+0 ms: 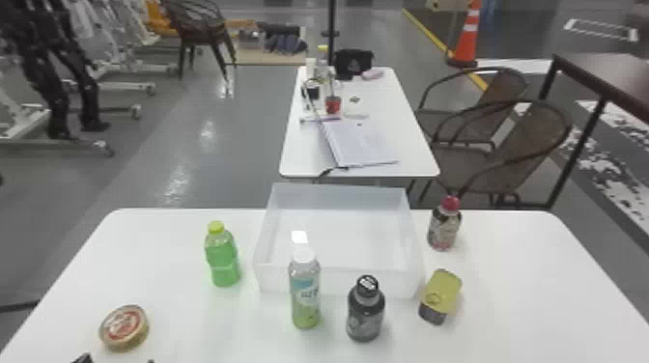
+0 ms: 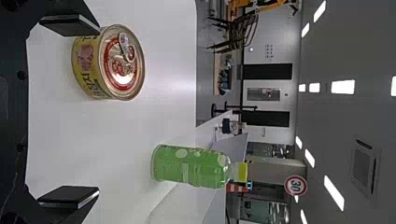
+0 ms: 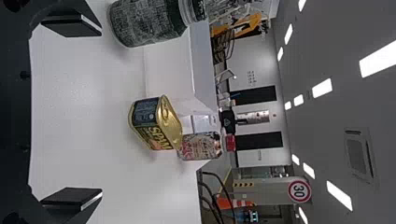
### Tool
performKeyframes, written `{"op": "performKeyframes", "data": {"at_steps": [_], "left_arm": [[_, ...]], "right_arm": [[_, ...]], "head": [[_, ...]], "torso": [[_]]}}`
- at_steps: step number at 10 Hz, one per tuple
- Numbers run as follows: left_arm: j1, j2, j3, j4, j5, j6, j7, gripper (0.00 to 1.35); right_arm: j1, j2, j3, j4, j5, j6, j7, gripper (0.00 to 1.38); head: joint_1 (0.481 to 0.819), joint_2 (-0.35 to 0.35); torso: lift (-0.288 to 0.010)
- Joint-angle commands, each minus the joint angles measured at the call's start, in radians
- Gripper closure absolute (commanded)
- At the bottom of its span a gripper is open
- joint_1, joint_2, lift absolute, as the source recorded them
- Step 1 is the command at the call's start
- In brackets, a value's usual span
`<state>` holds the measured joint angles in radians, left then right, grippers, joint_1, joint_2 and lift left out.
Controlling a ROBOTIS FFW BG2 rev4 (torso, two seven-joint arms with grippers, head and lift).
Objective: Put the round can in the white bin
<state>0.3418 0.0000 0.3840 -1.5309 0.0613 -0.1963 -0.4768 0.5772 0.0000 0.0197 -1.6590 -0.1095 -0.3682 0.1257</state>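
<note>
Just inside the bottom left of the head view, the tips of my left gripper (image 1: 117, 359) show, a short way on the robot's side of the round can (image 1: 124, 327). The can stands upright on the table. In the left wrist view the left gripper (image 2: 99, 112) is open, and the round can (image 2: 122, 63) is close to one finger, partly behind its tip, not held. The white bin (image 1: 338, 282) stands at the table's far middle, with nothing inside. My right gripper (image 3: 101, 112) is open and holds nothing in the right wrist view.
A green bottle (image 1: 223, 260) stands between the round can and the bin. A clear-green bottle (image 1: 305, 294) and a dark bottle (image 1: 365, 314) stand before the bin. To its right are a yellow-topped can (image 1: 440, 294) and a red-capped bottle (image 1: 444, 227).
</note>
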Motion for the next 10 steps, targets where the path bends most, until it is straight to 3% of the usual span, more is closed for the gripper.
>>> {"op": "performKeyframes", "data": {"at_steps": [1,10], "left_arm": [[-0.003,-0.003,0.001,0.000,-0.001,0.000,0.001,0.10],[-0.070,-0.003,0.036,0.011,-0.040,0.156,0.021,0.10]], "right_arm": [[0.001,0.001,-0.001,0.001,-0.001,0.000,0.000,0.09],[0.001,0.001,0.000,0.001,-0.004,0.002,0.000,0.09]], "head": [[0.549,0.000],[0.549,0.000]], "torso": [[-0.100],[-0.100]]}}
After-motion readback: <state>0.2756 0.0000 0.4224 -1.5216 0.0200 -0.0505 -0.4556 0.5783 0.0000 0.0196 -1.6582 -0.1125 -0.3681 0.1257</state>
